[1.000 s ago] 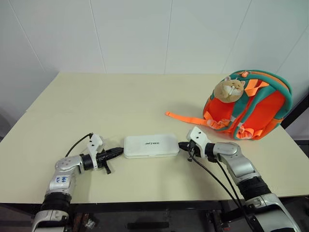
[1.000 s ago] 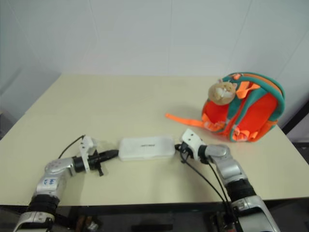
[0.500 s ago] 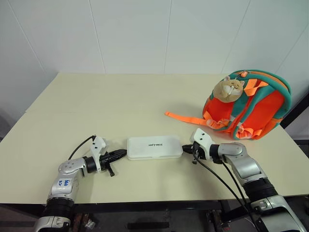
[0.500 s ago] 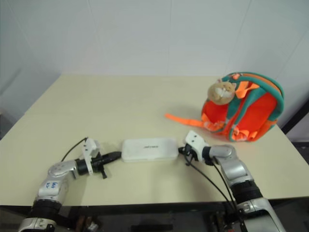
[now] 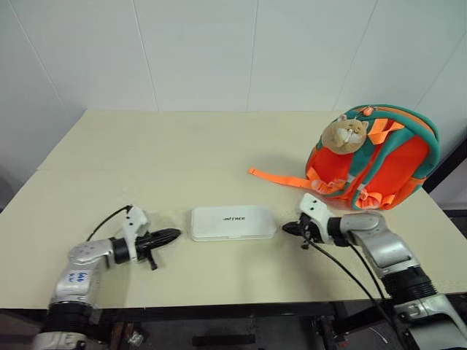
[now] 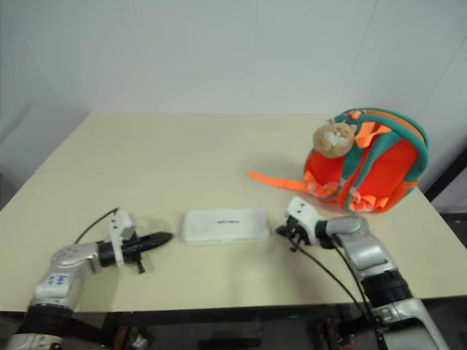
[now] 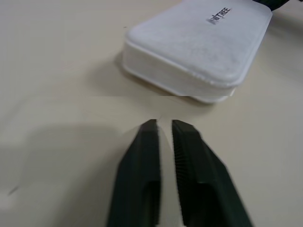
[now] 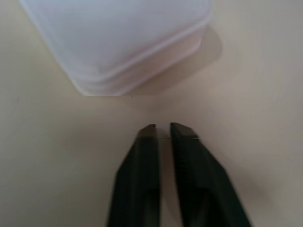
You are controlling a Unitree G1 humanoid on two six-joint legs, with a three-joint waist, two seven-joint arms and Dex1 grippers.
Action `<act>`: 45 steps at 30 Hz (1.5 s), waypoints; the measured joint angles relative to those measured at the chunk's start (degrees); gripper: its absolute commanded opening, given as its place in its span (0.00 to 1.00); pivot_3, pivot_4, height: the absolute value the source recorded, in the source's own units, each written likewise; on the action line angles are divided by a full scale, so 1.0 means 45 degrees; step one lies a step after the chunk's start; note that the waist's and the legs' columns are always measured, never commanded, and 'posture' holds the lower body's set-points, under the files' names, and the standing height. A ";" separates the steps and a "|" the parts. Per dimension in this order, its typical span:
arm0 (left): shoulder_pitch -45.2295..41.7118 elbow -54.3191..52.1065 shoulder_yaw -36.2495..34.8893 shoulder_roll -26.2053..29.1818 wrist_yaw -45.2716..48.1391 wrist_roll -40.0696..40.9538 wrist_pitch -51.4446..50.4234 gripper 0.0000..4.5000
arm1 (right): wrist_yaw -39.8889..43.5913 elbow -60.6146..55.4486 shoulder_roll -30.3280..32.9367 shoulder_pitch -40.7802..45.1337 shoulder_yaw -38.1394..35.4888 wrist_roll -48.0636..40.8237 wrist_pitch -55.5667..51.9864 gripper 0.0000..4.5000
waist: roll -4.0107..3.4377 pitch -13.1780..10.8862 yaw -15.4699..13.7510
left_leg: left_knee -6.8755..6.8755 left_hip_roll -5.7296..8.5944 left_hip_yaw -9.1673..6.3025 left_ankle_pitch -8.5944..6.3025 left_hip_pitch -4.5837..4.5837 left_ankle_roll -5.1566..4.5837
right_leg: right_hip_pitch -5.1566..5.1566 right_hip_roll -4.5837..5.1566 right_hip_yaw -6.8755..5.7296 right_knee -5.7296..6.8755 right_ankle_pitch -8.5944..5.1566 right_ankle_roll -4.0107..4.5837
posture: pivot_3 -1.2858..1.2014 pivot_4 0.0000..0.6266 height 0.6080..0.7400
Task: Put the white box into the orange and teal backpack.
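Note:
The white box point(image 5: 233, 222) lies flat on the cream table point(image 5: 168, 153), near the front, with its lettering up. My left gripper point(image 5: 175, 234) lies low just off its left end, a small gap away, fingers parted by a narrow slit and holding nothing. At the box's right end my right gripper point(image 5: 284, 228) points at it, also slightly apart from it and narrowly open. In the wrist views the box point(image 7: 199, 47) point(image 8: 118, 38) sits just beyond each pair of fingertips point(image 7: 163, 124) point(image 8: 162, 126). The orange and teal backpack point(image 5: 379, 164) stands upright at the right rear.
A tan plush head point(image 5: 344, 133) hangs on the backpack's front. One orange strap point(image 5: 277, 177) trails over the table toward the middle. The table's front edge point(image 5: 233, 299) runs close behind both wrists. White wall panels rise behind.
Both grippers have drawn back from the box's ends, the left one leftward and the right one rightward. Their fingers have parted a little. The box lies where it was half a second ago.

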State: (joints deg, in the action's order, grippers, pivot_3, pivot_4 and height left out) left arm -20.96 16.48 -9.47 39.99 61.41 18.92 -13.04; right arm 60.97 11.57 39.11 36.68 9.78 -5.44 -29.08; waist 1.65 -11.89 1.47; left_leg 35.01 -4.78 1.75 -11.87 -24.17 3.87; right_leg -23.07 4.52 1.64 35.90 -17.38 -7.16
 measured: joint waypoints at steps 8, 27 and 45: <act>-0.0981 0.0323 -0.0665 0.1208 0.0922 0.2034 -0.4938 0.83 | 0.0383 0.0924 -0.0121 0.1844 -0.1077 -0.1682 -0.3576 0.86 | 0.0000 -0.0001 0.0060 | -0.0001 -0.0010 0.0077 -0.0011 -0.0009 -0.0011 | -0.0078 0.0001 0.0064 0.0025 0.0006 0.0006 | 0.52 0.24 1.00; -0.4946 0.3229 0.0731 -0.0952 -0.0417 0.2465 -0.9915 0.99 | -0.1083 0.1786 -0.1504 0.3092 -0.1581 -0.3333 -0.7560 1.00 | 0.0001 -0.0001 0.0019 | 0.0011 -0.0010 0.0088 -0.0023 -0.0050 -0.0025 | -0.0111 -0.0004 0.0070 0.0031 0.0008 -0.0011 | 0.52 0.24 1.00; -0.5381 0.3598 0.0385 -0.2708 -0.1151 0.2444 -1.0459 0.99 | -0.2007 0.0669 -0.2685 0.2672 -0.1398 -0.4282 -0.8892 1.00 | -0.0002 0.0008 -0.0288 | 0.0038 -0.0004 0.0086 -0.0020 -0.0036 -0.0024 | -0.0088 -0.0004 0.0083 0.0038 0.0023 -0.0034 | 0.52 0.24 1.00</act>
State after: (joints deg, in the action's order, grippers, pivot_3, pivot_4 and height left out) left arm -45.17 32.68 -7.74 27.80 56.23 29.91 -60.10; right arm 51.93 14.58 27.02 48.71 3.49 -24.71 -69.09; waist 1.64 -11.86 0.18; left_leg 35.18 -4.80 2.14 -11.95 -24.34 3.76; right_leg -23.46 4.50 2.01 36.07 -17.28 -7.31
